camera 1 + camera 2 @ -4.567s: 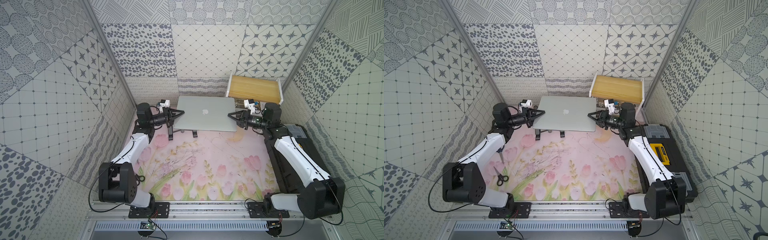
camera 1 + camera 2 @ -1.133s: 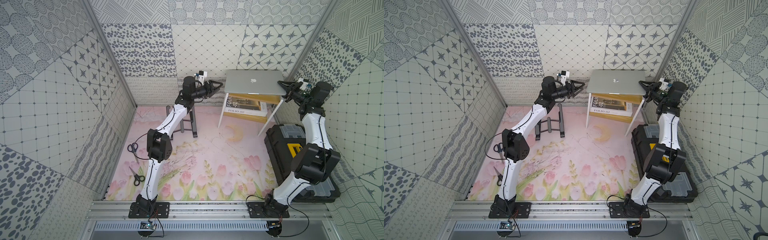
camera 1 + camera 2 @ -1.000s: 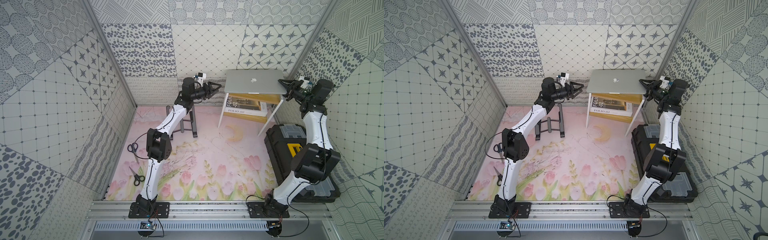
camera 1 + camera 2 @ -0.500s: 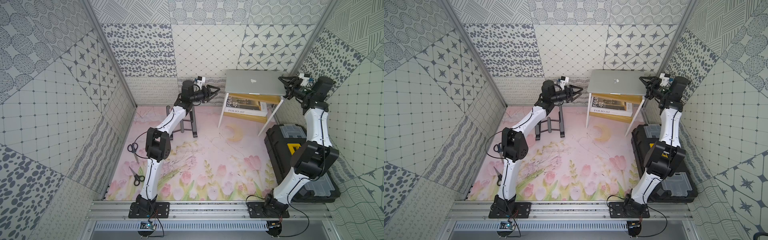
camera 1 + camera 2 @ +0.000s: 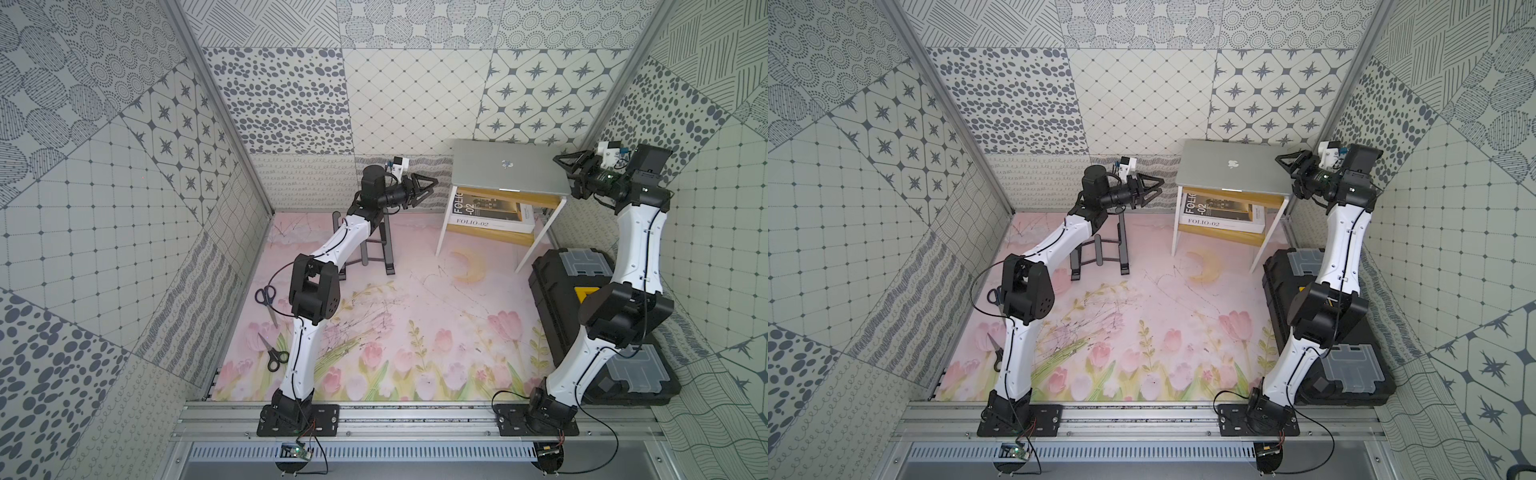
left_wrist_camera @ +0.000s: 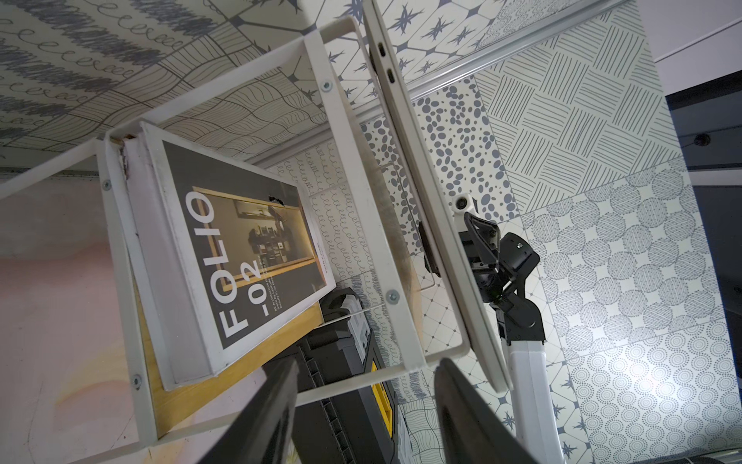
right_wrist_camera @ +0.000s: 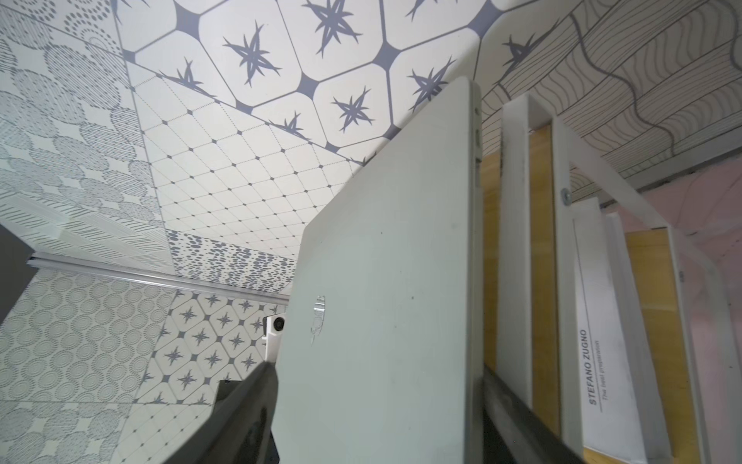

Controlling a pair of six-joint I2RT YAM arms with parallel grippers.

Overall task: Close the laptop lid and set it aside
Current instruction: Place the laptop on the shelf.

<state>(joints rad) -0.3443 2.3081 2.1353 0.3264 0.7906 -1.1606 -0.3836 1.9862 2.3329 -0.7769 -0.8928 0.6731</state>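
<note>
The laptop [image 5: 507,170] [image 5: 1231,170] lies flat on top of a white side table [image 5: 442,232] at the back right. The laptop lid [image 7: 381,301] is shut, with the pale logo facing up. My right gripper [image 5: 563,170] [image 7: 377,373] is open at the laptop's right edge. One finger is above the lid and one below the base, the upper one well clear, the lower one right up against the base. My left gripper [image 5: 434,189] [image 6: 367,369] is open and empty, hanging in the air left of the table and apart from the laptop's left edge [image 6: 437,225].
A white FOLIO-02 book [image 5: 486,212] lies on the table's lower wooden shelf. The black folding stand [image 5: 374,249] stands under my left arm. A black toolbox [image 5: 557,282] sits along the right wall. Two pairs of scissors [image 5: 266,297] [image 5: 274,353] lie by the left wall.
The laptop, carried above the stand by both grippers seconds ago, now rests on the side table. Over the last second the right jaws spread off it, and the left gripper drew back leftward.
</note>
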